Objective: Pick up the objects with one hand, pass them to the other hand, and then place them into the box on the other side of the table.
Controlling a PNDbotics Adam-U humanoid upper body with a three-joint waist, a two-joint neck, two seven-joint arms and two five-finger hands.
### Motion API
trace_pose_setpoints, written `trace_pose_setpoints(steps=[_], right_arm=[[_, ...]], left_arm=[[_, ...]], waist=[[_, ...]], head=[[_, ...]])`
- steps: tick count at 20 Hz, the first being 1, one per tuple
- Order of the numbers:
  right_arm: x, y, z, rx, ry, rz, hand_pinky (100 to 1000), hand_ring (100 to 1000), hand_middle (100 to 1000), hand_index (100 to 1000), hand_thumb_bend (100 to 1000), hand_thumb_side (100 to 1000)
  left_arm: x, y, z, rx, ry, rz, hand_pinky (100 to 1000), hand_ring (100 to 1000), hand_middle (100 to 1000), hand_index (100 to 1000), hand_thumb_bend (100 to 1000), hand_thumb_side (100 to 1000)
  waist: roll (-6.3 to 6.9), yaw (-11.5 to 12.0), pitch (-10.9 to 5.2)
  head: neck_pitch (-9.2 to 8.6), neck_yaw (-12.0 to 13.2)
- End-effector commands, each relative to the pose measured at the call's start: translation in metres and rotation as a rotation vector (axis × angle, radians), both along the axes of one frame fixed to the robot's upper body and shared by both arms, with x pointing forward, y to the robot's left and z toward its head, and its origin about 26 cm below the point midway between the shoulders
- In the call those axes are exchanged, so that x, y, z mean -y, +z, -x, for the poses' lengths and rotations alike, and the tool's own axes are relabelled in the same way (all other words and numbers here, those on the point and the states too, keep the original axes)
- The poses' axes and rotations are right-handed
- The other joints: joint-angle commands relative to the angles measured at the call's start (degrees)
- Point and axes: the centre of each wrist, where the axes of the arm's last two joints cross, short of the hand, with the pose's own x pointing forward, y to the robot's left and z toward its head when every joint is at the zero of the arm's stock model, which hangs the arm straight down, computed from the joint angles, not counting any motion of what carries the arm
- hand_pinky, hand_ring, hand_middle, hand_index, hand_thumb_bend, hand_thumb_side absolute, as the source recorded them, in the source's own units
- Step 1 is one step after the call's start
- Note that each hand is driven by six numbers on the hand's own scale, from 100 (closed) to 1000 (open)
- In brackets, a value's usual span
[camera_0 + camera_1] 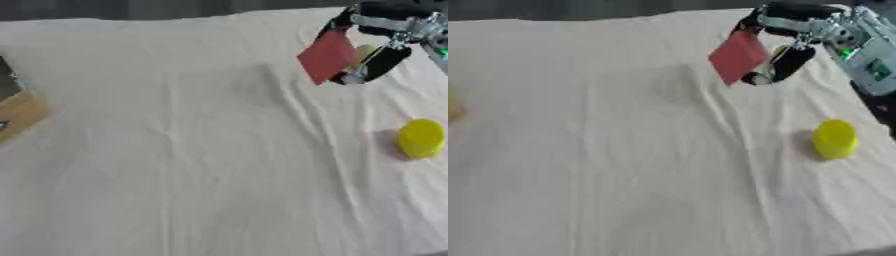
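Note:
My right hand (378, 47) is at the upper right, above the white cloth, its fingers and thumb curled round a red block that hangs tilted in the air. A small yellowish thing (363, 50) shows just behind the red object, partly hidden by the hand. A yellow cylinder (420, 138) stands on the cloth at the right, below the hand and apart from it. A cardboard box (19, 112) sits at the left edge of the table, only partly in the left eye view. My left hand shows in neither view.
A wrinkled white cloth (201, 150) covers the whole table. A dark strip (131, 9) runs along the far edge. The silver forearm (868, 50) of the right arm comes in from the upper right corner.

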Motion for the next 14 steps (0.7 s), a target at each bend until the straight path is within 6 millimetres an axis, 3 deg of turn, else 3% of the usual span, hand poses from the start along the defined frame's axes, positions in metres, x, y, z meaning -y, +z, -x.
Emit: trace_pose_setpoints(steps=[1, 7, 12, 13, 14], right_arm=[[-0.008, 0.012, 0.009, 0.011, -0.023, -0.087, 746, 549, 444, 533, 100, 108], [-0.039, -0.007, 0.009, -0.076, -0.06, -0.249, 710, 518, 440, 538, 100, 153], [-0.047, -0.009, 0.011, -0.086, -0.065, -0.27, 710, 518, 440, 538, 100, 153], [-0.049, -0.012, 0.011, -0.103, -0.06, -0.272, 681, 496, 435, 544, 100, 245], [-0.054, -0.02, 0.012, -0.134, -0.05, -0.285, 681, 495, 435, 544, 100, 246]], left_arm=[[-0.005, 0.018, 0.006, 0.037, 0.009, -0.047, 766, 782, 762, 843, 593, 663], [-0.002, 0.022, 0.008, 0.046, 0.0, -0.083, 766, 782, 758, 842, 592, 661], [-0.001, 0.023, 0.008, 0.047, -0.001, -0.09, 766, 782, 758, 842, 592, 661], [0.001, 0.025, 0.008, 0.052, -0.009, -0.1, 766, 783, 755, 842, 591, 660], [0.004, 0.026, 0.009, 0.054, -0.023, -0.12, 766, 783, 755, 842, 591, 660]], waist=[[0.12, -0.2, -1.95], [0.2, -0.5, -2.87], [0.2, -0.6, -2.96], [0.29, -0.3, -3.2], [0.32, -0.1, -3.47]], head=[[0.27, 0.2], [0.84, 0.4], [0.9, 0.4], [0.91, 0.4], [1.01, 0.4]])
